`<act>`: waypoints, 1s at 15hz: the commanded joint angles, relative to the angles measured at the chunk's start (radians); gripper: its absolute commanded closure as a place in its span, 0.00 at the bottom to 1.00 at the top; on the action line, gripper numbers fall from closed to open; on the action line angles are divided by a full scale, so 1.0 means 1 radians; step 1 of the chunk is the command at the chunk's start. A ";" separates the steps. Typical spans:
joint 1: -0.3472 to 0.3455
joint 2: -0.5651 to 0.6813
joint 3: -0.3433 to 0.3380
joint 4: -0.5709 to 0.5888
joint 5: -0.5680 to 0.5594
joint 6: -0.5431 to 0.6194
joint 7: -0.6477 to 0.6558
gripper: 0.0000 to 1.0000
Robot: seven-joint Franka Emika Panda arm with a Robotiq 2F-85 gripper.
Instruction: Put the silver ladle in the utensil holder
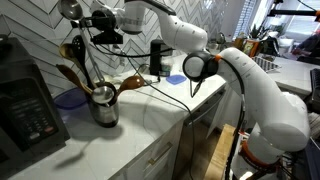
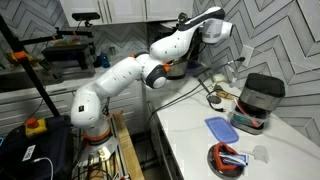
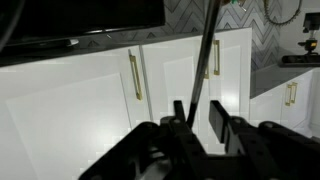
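While one silver ladle (image 1: 69, 10) hangs bowl-up over one utensil holder (image 1: 104, 110), tool (image 3: 198, 112) narrowly parted around handle.

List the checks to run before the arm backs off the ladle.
1. Is the pincer parted around the ladle handle: ok.
2. Is the handle's lower end inside the holder: cannot tell, the wooden spoons crowd it.
3. Is the holder upright on the counter: ok.
4. Will the ladle stand without support: cannot tell.
5. Is the ladle bowl above the holder, clear of the wooden spoons: ok.
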 commanded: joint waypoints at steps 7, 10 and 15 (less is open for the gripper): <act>0.010 -0.026 -0.022 0.000 -0.032 0.016 -0.035 0.00; 0.021 -0.036 -0.028 0.000 -0.052 0.013 -0.039 0.00; 0.046 -0.033 -0.028 0.000 -0.091 0.031 -0.033 0.00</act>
